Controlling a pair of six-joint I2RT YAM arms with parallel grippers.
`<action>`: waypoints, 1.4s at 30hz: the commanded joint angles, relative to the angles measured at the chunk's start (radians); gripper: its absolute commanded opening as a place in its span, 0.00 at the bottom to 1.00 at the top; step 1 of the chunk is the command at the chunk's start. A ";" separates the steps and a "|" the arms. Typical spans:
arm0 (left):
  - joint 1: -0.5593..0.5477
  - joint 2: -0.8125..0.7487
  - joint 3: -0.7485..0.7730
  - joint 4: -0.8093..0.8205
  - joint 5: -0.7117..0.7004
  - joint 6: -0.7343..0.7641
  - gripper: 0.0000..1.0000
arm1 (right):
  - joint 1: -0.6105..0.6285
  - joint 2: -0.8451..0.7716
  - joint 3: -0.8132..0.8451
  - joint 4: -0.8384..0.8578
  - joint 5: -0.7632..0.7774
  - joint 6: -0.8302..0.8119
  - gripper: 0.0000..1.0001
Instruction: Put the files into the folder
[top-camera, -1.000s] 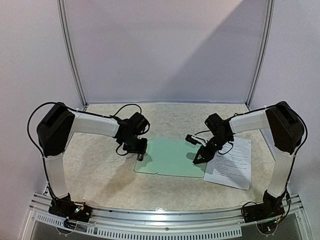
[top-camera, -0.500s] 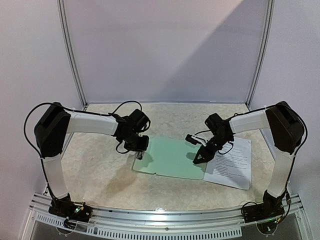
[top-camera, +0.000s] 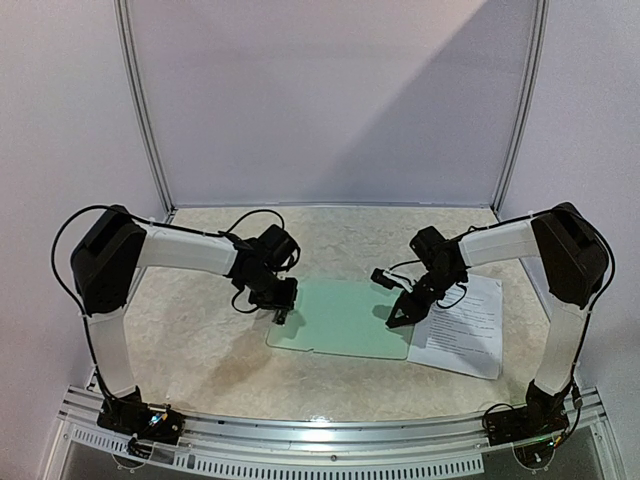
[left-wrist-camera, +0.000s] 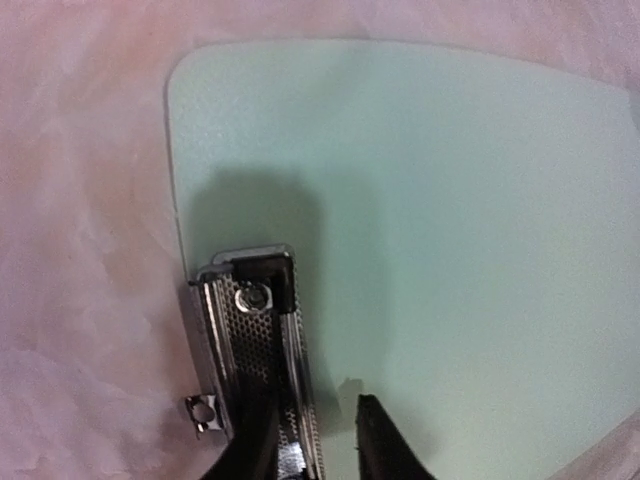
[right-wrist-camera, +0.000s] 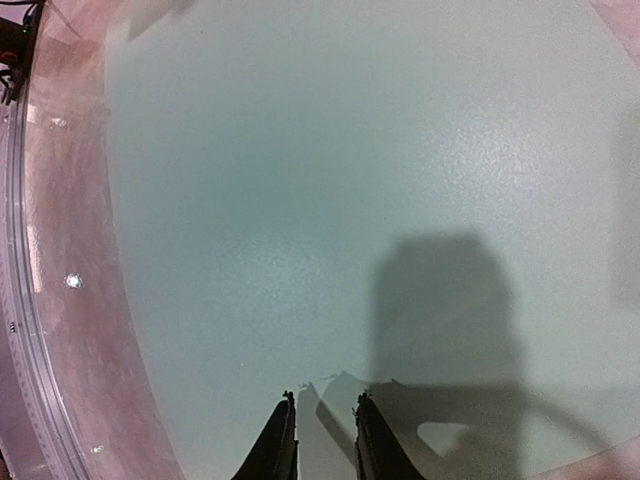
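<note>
The folder (top-camera: 345, 318) lies flat mid-bench, and its clip (left-wrist-camera: 255, 320) sits at the left short edge. The left tool (top-camera: 283, 311) is partly open around that clip, with the perforated metal running between its fingers. The files (top-camera: 465, 330) lie flat just beside the folder's right short edge, not yet on it. The right tool (right-wrist-camera: 325, 400) hangs low over the folder near that edge, its fingers nearly together with a slim gap. Whether they pinch anything thin cannot be told.

A grip on the clip looks like the weakest point. The hold would be narrow and on sprung metal, so a slip would probably snap the clip shut before any sheet gets under it. Levering at one edge may also slide or swing the folder on the smooth bench (top-camera: 200, 340), pushing its far edge into the files. Thin sheets lying flat give the right tool little to catch, so they could crease.

Open bench lies behind and left of the folder. To the right, the files sit near the right arm.
</note>
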 joint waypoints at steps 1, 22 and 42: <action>-0.006 -0.011 -0.035 -0.123 -0.005 -0.012 0.35 | 0.004 0.032 -0.014 -0.032 0.062 -0.008 0.20; 0.020 -0.134 0.020 -0.163 -0.104 -0.007 0.47 | 0.004 0.042 -0.016 -0.039 0.052 -0.015 0.20; 0.057 -0.006 -0.014 -0.102 -0.015 0.021 0.46 | 0.005 0.050 -0.018 -0.043 0.047 -0.019 0.20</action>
